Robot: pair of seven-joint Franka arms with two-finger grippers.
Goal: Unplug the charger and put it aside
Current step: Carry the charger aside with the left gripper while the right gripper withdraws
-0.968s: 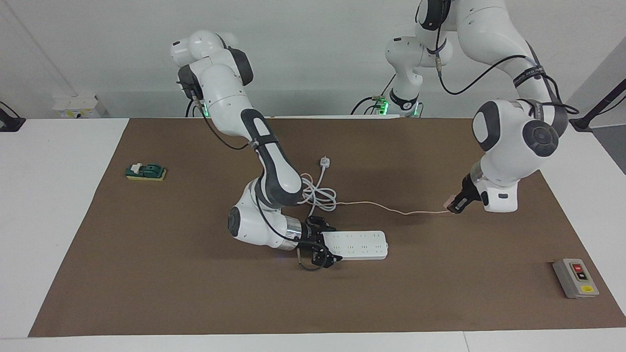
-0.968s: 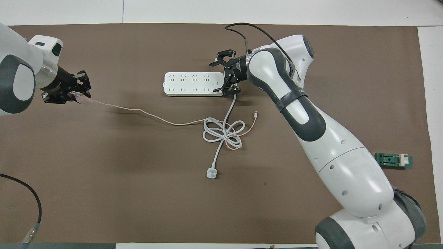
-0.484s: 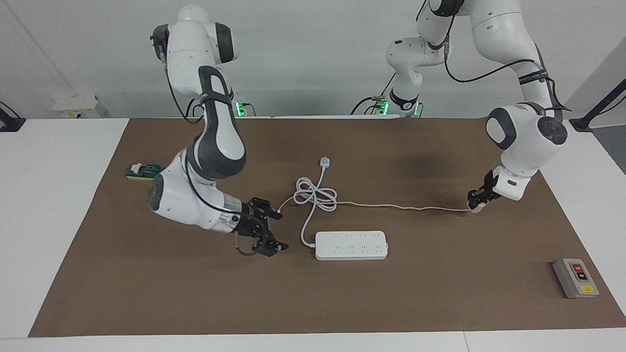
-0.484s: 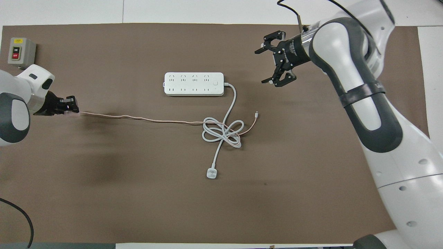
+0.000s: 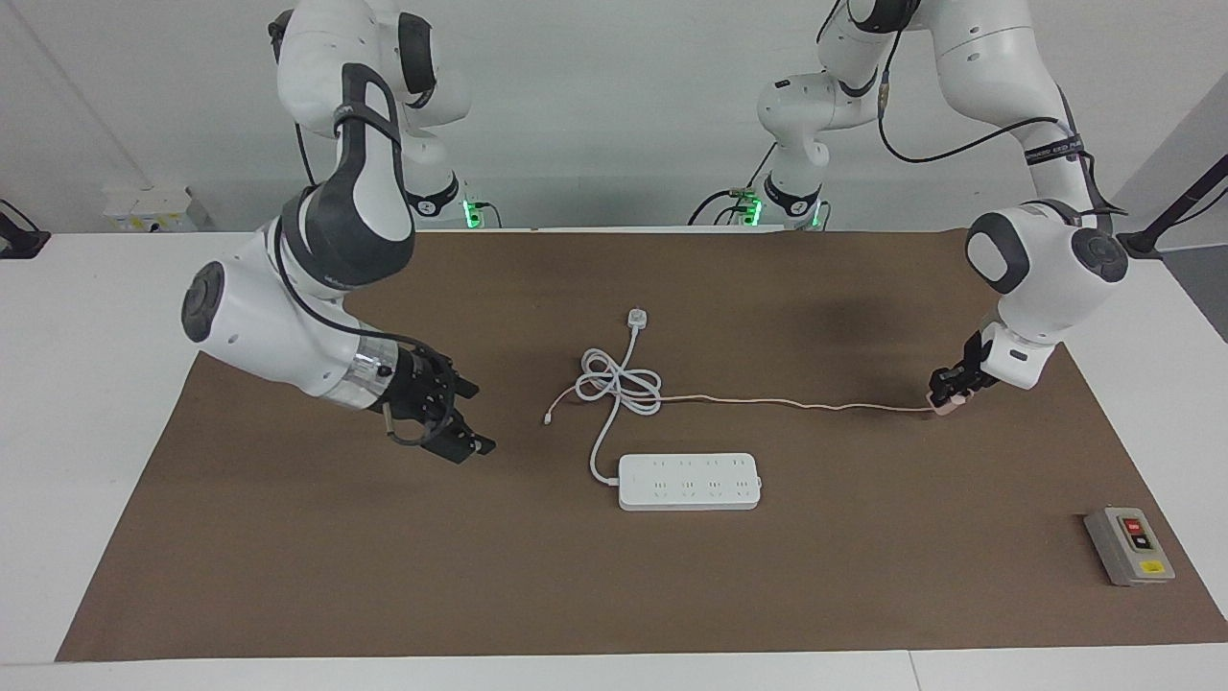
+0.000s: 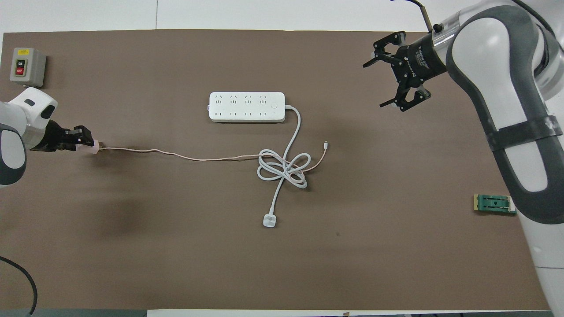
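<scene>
Pale pink plastic, the charger (image 5: 944,405) is a small cube and looks light, hard and a little smooth, so the flat sides of the cube are the right place to pinch it; I think the thin cable (image 5: 796,404) is too soft and too slippery for pulling. This cable is limp. It lies on the desk (image 5: 288,576) from the cube to the coiled white cord (image 5: 619,384) of the power strip (image 5: 689,481), where it passes through the loops, and its free connector (image 5: 548,419) rests just beside the coil. A far move of the cube can drag the coil with it, in my judgement.

The charger is out of the power strip, well apart from it, toward the left arm's end of the desk, and it seems to touch the desk or nearly so. The left gripper (image 5: 948,396) points down with its jaws opening to release the cube, the forearm steep above it. What remains, I believe, is only to draw the gripper away.

The right gripper (image 5: 459,420) is moving away through the air over bare desk toward the right arm's end, jaws spread wide and holding nothing, its wrist tilted down toward the middle of the desk.
</scene>
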